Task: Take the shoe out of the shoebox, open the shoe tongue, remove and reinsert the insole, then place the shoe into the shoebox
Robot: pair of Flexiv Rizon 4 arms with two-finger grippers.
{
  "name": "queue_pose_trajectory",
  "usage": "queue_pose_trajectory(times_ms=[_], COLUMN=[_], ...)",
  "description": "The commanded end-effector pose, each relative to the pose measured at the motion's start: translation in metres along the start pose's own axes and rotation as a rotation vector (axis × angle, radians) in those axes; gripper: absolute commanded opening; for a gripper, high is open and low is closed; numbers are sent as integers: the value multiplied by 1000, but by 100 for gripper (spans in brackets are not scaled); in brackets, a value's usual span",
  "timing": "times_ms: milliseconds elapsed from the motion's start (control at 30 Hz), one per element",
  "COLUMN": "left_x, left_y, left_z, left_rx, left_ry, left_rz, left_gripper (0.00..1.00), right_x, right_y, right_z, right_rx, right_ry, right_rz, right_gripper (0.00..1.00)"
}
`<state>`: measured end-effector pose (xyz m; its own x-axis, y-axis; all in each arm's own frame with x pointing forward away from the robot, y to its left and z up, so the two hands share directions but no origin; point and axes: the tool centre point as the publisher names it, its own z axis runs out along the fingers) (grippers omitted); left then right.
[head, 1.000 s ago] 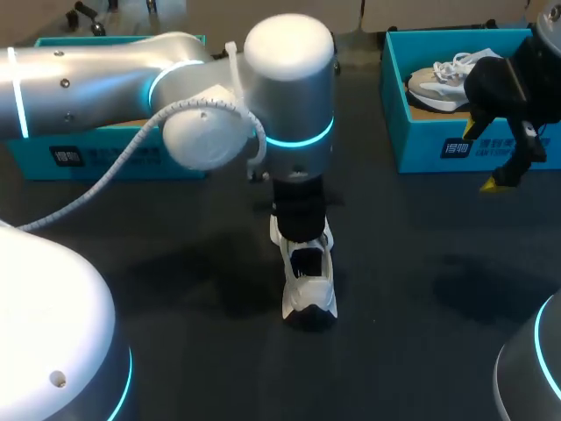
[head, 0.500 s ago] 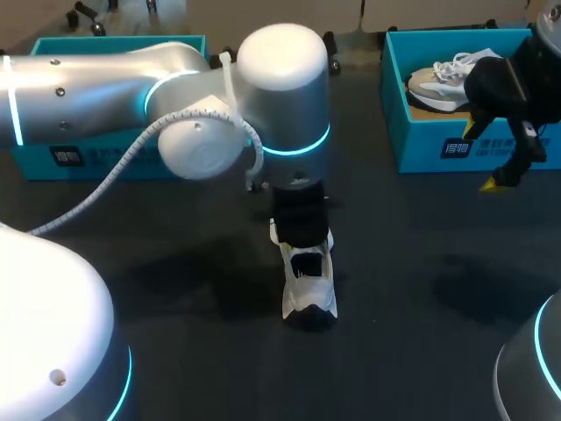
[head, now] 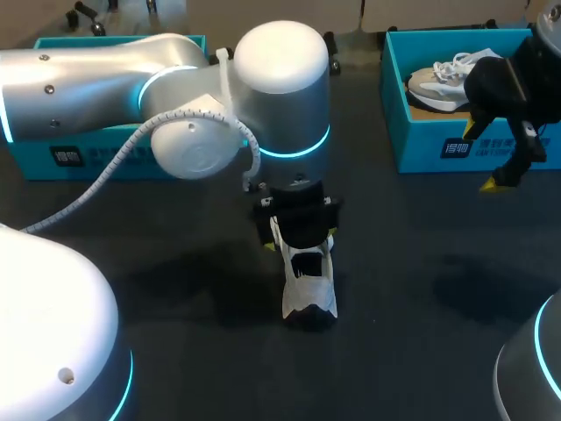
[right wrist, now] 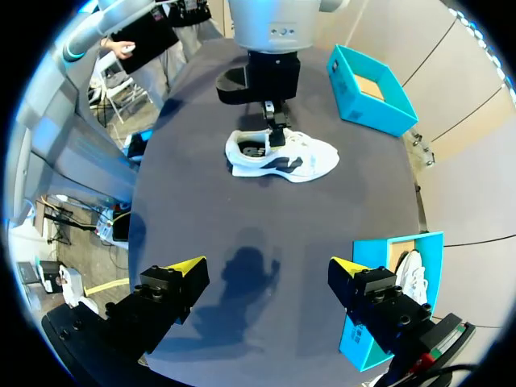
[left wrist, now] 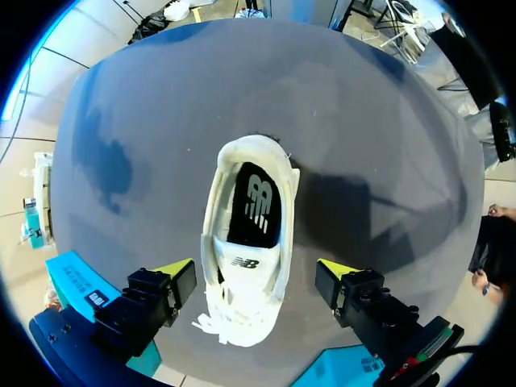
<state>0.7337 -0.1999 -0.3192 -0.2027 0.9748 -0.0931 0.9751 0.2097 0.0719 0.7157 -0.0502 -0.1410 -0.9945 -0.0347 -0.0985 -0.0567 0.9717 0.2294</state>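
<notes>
The left arm [head: 96, 74] comes in from the left side and bends at a large silver joint, so that its wrist [head: 296, 210] points straight down. Below it the left gripper [left wrist: 258, 271] hangs with both fingers spread wide, their yellow tips level with each other. The right arm [head: 498, 83] is held high at the far right. The right gripper [right wrist: 268, 267] points downward, its fingers also parted wide.
</notes>
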Motion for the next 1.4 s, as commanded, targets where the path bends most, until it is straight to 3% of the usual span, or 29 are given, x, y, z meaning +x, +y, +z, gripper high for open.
queue_pose_trajectory(times_ms=[33,400,500,800,1067,1167,1400], left_x=[1,1,-1,10,27,31,37], left_y=[0,0,-2,-9,-21,-22,-44], left_z=[0,0,-7,-24,-42,-47,-52], left_rx=[0,0,54,-20,22,56,9], left_ry=[-1,-1,-1,-7,-82,-50,1], left_rz=[1,1,-121,-447,-667,-807,-917], left_gripper=[100,100,100,100,100,100,100], right_x=[-2,-2,-2,-2,-2,-2,-2], right_y=[1,1,1,1,1,1,1], right_z=[1,1,1,1,1,1,1], right_rx=[3,3,3,3,3,3,3], right_ry=[4,4,4,4,4,4,4], right_rz=[1,1,1,1,1,1,1], right_gripper=[100,100,100,100,100,100,100])
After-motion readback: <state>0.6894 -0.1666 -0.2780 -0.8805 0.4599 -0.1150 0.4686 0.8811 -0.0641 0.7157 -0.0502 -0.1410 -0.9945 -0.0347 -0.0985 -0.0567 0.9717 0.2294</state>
